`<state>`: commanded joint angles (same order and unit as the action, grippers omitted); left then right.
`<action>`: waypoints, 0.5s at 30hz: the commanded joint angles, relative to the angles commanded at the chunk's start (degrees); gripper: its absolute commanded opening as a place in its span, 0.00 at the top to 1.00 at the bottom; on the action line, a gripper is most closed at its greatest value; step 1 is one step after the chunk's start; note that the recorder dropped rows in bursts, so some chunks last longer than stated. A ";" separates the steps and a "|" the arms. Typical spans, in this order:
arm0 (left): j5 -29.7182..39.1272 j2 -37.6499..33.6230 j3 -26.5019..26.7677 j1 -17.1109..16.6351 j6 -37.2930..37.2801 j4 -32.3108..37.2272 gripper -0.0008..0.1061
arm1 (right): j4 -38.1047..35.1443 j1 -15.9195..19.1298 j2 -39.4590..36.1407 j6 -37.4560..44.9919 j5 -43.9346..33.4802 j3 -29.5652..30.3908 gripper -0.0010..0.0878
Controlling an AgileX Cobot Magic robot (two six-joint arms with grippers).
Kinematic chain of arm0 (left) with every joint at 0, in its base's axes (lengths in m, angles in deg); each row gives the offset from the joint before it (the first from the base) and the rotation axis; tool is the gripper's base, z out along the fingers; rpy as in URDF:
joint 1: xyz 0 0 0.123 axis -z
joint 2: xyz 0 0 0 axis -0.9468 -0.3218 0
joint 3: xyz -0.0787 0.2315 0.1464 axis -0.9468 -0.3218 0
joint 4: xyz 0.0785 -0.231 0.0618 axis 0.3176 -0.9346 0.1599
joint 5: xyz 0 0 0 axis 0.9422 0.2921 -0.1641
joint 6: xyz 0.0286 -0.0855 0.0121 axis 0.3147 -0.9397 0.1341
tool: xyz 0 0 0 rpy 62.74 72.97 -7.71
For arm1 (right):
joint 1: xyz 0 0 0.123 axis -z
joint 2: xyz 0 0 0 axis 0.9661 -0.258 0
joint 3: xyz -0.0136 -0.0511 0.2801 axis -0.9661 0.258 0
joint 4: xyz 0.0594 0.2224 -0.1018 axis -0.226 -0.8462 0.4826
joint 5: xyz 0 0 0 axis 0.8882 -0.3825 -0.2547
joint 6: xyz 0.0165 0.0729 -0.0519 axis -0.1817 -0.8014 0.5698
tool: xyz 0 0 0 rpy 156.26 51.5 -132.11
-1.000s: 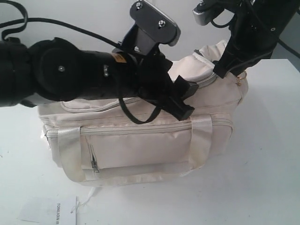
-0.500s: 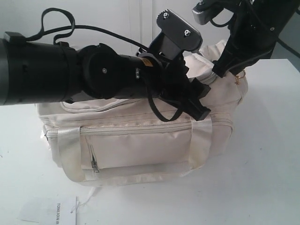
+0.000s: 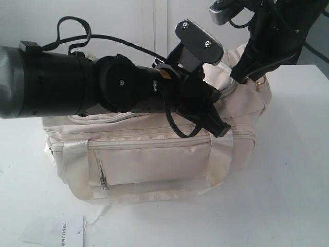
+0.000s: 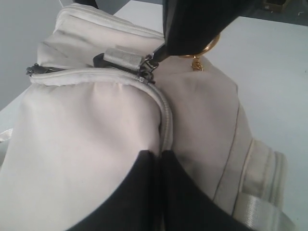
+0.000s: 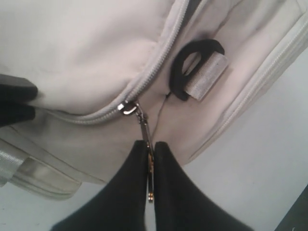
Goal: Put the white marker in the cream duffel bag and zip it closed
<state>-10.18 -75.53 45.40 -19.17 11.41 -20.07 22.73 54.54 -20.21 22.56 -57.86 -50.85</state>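
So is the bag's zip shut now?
Shut where the zip shows, teeth meshed; the rest is hidden, so cannot tell.

White table (image 3: 288, 195), printed paper slip (image 3: 56, 230) near its front edge, pale wall (image 3: 118, 15) behind

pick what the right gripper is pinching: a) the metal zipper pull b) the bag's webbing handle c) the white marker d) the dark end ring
a: in the right wrist view the right gripper is shut on the thin metal zipper pull of the cream duffel bag, with the end ring off to the side.
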 joint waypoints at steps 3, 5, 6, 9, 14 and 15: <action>0.46 0.00 0.00 0.00 0.00 0.00 0.99 | 0.13 0.00 0.00 0.00 2.22 0.00 0.99; 0.95 0.00 0.00 0.00 0.00 0.00 0.99 | 0.13 0.00 0.00 0.00 3.49 0.00 0.99; 1.06 0.00 0.00 0.00 0.00 0.00 0.99 | 0.13 0.00 0.00 0.00 4.15 0.00 0.99; 1.41 0.00 0.00 0.00 0.00 0.00 0.99 | 0.56 0.00 0.00 0.00 7.72 0.00 0.99; 1.41 0.00 0.00 0.00 0.00 0.00 0.99 | 1.93 0.00 0.00 0.00 12.50 0.00 0.99; 1.41 0.00 0.00 0.00 0.00 0.00 0.99 | 1.93 0.00 0.00 0.00 13.68 0.00 0.99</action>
<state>-8.78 -75.53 45.40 -19.17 11.41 -20.07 24.66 54.54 -20.21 22.56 -44.18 -50.85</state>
